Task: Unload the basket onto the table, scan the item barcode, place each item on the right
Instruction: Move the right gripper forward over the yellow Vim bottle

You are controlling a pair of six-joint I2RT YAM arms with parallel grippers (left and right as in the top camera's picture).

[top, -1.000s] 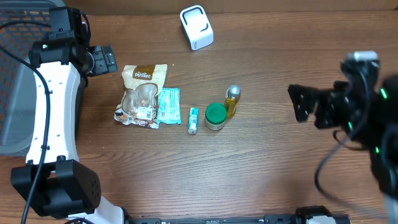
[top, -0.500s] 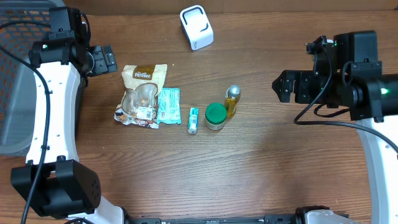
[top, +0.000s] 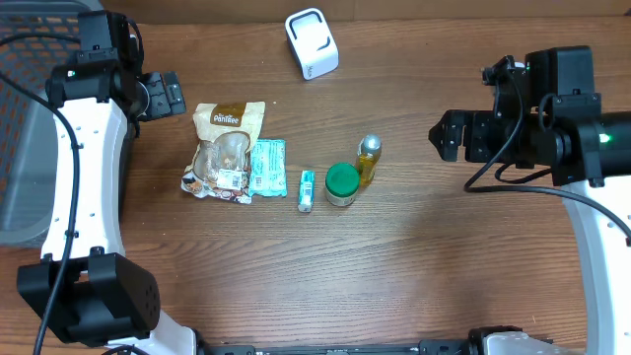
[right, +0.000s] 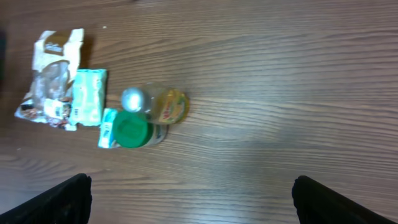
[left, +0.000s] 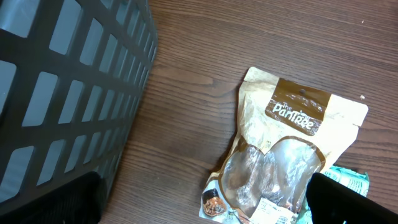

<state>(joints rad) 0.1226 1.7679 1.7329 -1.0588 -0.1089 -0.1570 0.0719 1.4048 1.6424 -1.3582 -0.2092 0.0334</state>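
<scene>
A white barcode scanner (top: 312,42) stands at the table's far edge. Five items lie in a row mid-table: a tan snack pouch (top: 227,150) (left: 289,155), a teal packet (top: 267,166), a small tube (top: 307,189), a green-lidded jar (top: 342,183) (right: 130,130) and a yellow bottle (top: 368,160) (right: 165,104). My left gripper (top: 168,95) (left: 202,205) hovers open just left of and above the pouch, holding nothing. My right gripper (top: 449,136) (right: 189,199) hangs open to the right of the bottle, with only bare wood between its fingers.
A dark mesh basket (top: 20,148) (left: 62,81) stands at the table's left edge, close beside the left arm. Bare wood stretches between the item row and the right arm, and along the near side of the table.
The right arm has swung down and leftward toward the bottle, then nearly settled. The left arm and the items have not moved.
</scene>
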